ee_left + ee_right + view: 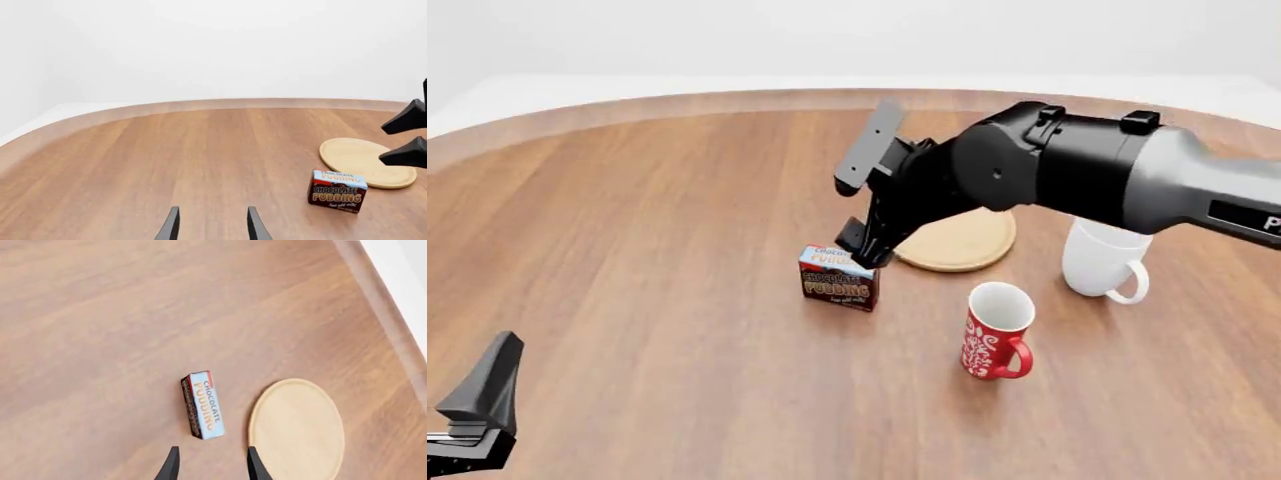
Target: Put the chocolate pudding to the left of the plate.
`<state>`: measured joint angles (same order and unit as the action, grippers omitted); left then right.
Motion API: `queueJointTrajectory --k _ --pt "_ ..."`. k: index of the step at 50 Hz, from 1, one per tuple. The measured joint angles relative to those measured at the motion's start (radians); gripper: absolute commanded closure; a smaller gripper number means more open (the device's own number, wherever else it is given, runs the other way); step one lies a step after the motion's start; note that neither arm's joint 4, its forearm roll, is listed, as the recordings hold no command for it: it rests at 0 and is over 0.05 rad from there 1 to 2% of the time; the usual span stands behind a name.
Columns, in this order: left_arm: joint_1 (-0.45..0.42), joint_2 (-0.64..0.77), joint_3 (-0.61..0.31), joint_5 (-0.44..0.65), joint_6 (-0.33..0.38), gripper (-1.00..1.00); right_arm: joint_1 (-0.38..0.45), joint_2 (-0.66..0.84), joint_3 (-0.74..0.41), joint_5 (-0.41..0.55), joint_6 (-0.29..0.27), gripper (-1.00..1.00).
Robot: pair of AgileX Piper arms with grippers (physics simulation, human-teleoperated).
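Note:
The chocolate pudding (pixel 838 278) stands upright on the table just left of the plate (pixel 964 243), with a small gap between them. The right wrist view looks down on its light-blue top (pixel 203 405) and on the plate (pixel 297 430). My right gripper (pixel 851 218) hangs above the pudding, open and empty; its fingers (pixel 172 465) show spread apart. My left gripper (pixel 470 428) is open and empty low at the front left, far from the pudding (pixel 337 191). The left wrist view also shows the plate (pixel 367 161) and the right gripper (pixel 383 145).
A red patterned mug (pixel 998 330) stands in front of the plate, to the right of the pudding. A white mug (pixel 1105 260) stands right of the plate, partly under the right arm. The wooden table's curved far edge (pixel 827 98) runs along the back.

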<state>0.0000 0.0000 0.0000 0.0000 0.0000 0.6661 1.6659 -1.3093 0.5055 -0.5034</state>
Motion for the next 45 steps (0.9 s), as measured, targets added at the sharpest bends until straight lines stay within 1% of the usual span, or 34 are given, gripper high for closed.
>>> queueJointTrajectory --k 21,45 --pt "0.000 0.000 0.000 0.000 0.000 -1.00 0.002 0.114 -0.018 -0.057 0.029 -1.00" --pt "0.000 0.000 0.000 0.000 0.000 -1.00 -0.012 0.190 -0.026 -0.091 0.038 -1.00"
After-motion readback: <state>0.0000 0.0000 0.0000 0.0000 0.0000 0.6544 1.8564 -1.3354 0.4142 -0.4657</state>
